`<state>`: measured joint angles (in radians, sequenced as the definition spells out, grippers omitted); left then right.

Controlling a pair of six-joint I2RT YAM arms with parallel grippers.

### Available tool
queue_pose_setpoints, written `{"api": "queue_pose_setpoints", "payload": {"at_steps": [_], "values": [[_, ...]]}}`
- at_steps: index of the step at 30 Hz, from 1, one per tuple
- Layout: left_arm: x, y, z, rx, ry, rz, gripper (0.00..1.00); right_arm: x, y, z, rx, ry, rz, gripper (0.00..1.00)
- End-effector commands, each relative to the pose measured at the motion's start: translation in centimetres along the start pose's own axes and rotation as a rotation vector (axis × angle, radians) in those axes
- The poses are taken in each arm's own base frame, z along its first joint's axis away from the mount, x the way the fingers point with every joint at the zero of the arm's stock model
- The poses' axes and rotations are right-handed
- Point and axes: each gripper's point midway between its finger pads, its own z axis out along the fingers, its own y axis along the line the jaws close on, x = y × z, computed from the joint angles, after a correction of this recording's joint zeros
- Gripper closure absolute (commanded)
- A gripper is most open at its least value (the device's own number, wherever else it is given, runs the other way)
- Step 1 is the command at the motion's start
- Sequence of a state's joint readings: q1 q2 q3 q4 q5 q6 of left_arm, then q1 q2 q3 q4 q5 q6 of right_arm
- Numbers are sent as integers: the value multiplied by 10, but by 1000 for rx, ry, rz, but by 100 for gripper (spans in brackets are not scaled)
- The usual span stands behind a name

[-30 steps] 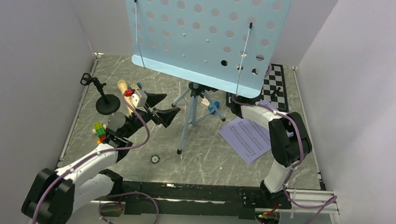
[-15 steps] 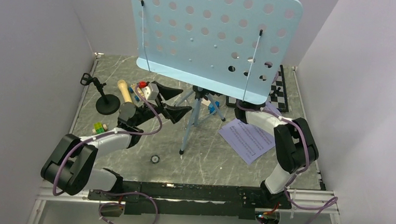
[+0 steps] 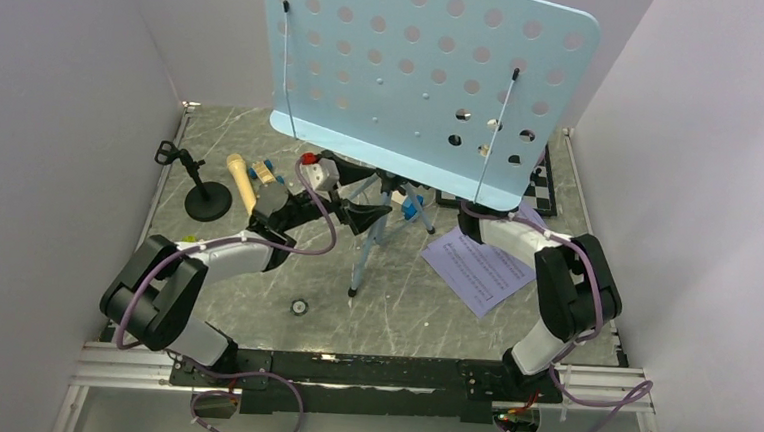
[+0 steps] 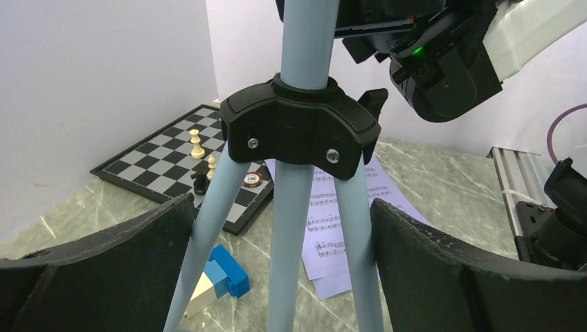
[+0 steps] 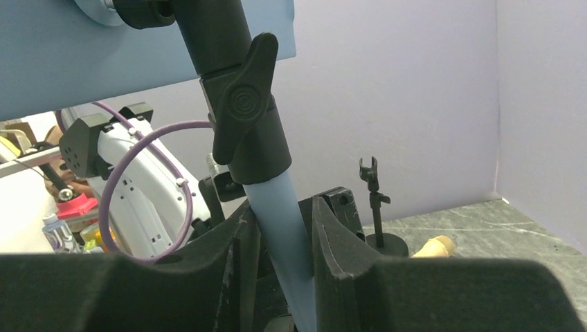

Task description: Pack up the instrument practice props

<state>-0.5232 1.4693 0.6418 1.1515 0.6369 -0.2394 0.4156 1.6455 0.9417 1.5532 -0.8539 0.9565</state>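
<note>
The music stand's light-blue perforated plate (image 3: 427,69) fills the top of the overhead view, leaning to the right over its tripod legs (image 3: 366,250). My right gripper (image 5: 285,221) is shut on the stand's blue pole (image 5: 280,207) just below the black clamp knob; the plate hides it from above. My left gripper (image 4: 284,277) is open, one finger on each side of the legs (image 4: 287,249) below the black hub (image 4: 301,128), not touching them. Lavender sheet music (image 3: 475,267) lies flat to the right. The tan microphone (image 3: 240,182) and black mic stand (image 3: 206,200) sit at the left.
A chessboard (image 4: 173,166) with pieces lies at the back right, partly under the plate. A blue-and-white block (image 4: 221,277) sits by the tripod feet, and more small toys (image 3: 263,174) lie near the microphone. White walls close three sides. A small round disc (image 3: 299,307) lies near the front.
The stand's plate has shifted right. My left arm has swung right and forward, so its open fingers now straddle the tripod legs. The right gripper has kept its hold on the pole.
</note>
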Motion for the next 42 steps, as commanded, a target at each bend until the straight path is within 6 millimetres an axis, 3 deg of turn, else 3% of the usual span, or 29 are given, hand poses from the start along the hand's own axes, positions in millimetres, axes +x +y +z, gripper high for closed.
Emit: {"api": "queue_pose_setpoints", "payload": {"at_steps": [1,8,13,16,23,26,32,40,42], "values": [[-2,6,9,29,2,90,1,35,-15,-27,64,108,164,100],[14,22,13,42,24,63,1,38,-13,-26,57,123,179,100],[31,21,15,69,41,24,3,38,-14,-22,40,119,190,100],[38,19,16,87,53,5,16,36,-16,-20,34,115,194,100],[52,18,19,120,78,-39,57,31,-19,-15,17,101,195,100],[52,18,18,113,77,-42,65,29,-19,-13,13,100,193,100],[41,18,16,96,70,-19,100,25,-21,-8,-1,86,187,100],[6,21,10,9,11,35,99,12,-12,10,-32,70,153,100],[0,20,9,2,7,42,71,9,-8,12,-42,67,144,100]]}}
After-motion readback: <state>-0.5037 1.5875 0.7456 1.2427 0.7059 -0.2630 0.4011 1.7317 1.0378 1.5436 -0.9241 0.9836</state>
